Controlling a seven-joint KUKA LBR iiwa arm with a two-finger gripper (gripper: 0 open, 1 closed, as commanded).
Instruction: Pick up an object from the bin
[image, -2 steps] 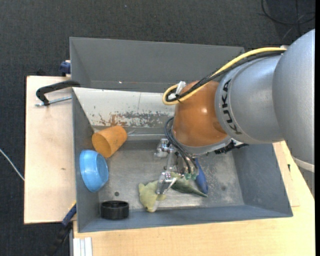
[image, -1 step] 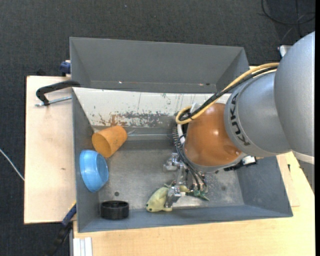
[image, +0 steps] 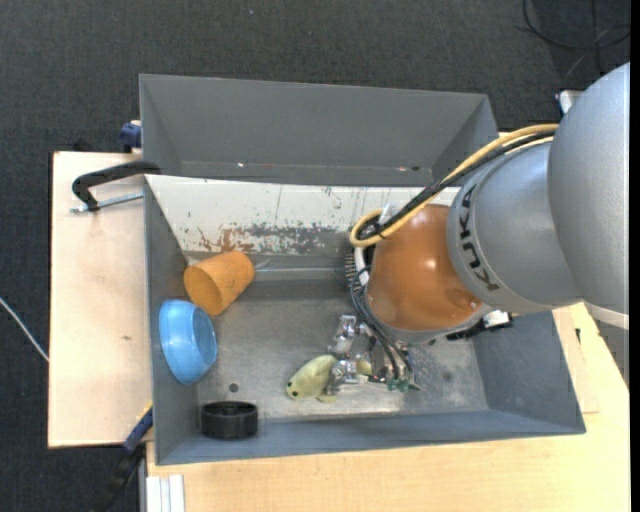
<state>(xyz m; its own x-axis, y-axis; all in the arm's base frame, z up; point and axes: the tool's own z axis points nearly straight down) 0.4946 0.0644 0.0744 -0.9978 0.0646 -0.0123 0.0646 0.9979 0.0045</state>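
Robot's big grey arm (image: 560, 200) hangs over the bin (image: 300, 130). Its gripper (image: 352, 362) is down low, bottom middle of the frame. I cannot tell if it is open or closed. It looks like nothing is picked up yet. A small yellow-green lump (image: 312, 378) lies just left of the gripper. Farther left are an orange cup (image: 220, 280), a blue bowl (image: 187, 340) and a black ring (image: 229, 419).

A robotics lab, judging by the cabled KUKA arm (image: 560, 220) reaching into a grey metal bin (image: 300, 120).
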